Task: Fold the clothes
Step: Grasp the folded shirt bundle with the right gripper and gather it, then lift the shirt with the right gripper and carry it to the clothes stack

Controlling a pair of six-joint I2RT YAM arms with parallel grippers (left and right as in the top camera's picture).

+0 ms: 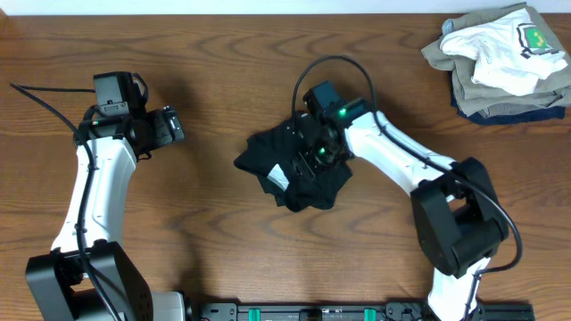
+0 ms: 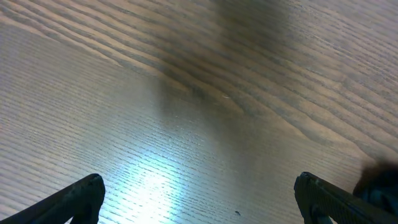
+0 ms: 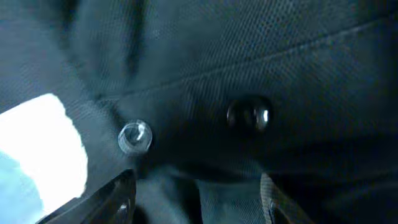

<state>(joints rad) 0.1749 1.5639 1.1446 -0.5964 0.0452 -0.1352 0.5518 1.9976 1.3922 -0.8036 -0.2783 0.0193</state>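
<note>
Crumpled black polo shirt point(image 1: 294, 183) at table point(image 1: 223, 53) centre, right tool point(image 3: 196, 202) down on it, fingers parted — left tool point(image 2: 199, 199) spread wide, well apart at left.

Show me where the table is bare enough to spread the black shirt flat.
Bare wood lies between the open left fingers and the black shirt, along the far edge left of the garment pile, and in front of the shirt between the arm bases. Crowded: the far right corner, and the centre where the right arm covers the shirt.
</note>
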